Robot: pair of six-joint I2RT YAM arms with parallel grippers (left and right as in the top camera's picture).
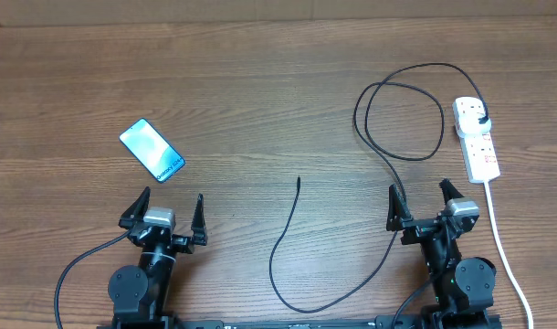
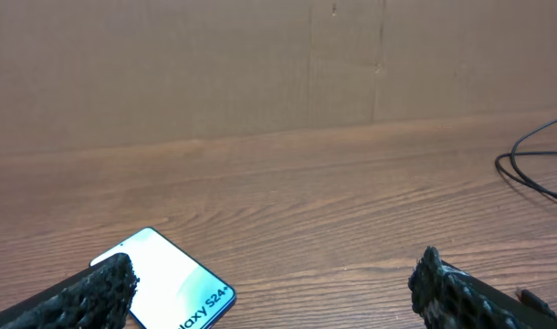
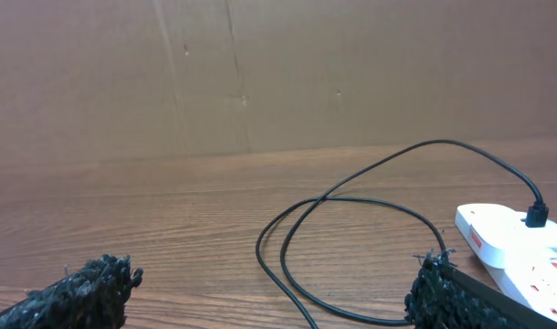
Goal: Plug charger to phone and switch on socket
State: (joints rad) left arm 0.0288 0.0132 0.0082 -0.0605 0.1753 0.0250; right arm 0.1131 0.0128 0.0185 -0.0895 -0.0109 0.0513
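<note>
ok so both arms sit at the near edge of the table (image 1: 278, 82) and neither has hold of anything: the left gripper (image 1: 172, 194) has its fingers spread wide with only bare wood between them, and the right gripper (image 1: 416, 185) is spread just as wide and just as empty. The phone (image 1: 152, 151) lies flat on the left side, screen up and lit light blue, turned at a diagonal, a little beyond the left gripper and off to its left. From the left wrist view the phone (image 2: 173, 283) is right by the left finger, with dark text along its near end, not touching as far as I can see. The socket (image 1: 476, 137) is over at the far right, lying lengthwise away from the robot, red marks on its switches, and its white cord (image 1: 502, 238) trails back toward the near edge past the right arm. The charger (image 1: 283, 239) is already in the socket, its black plug (image 1: 480, 120) sits in the far end. From there the cable makes a big loop on the wood, runs down close to the right gripper's left finger, swings round near the front edge and comes back up, so the connector tip (image 1: 299, 179) lies loose mid-table, well apart from the phone
</note>
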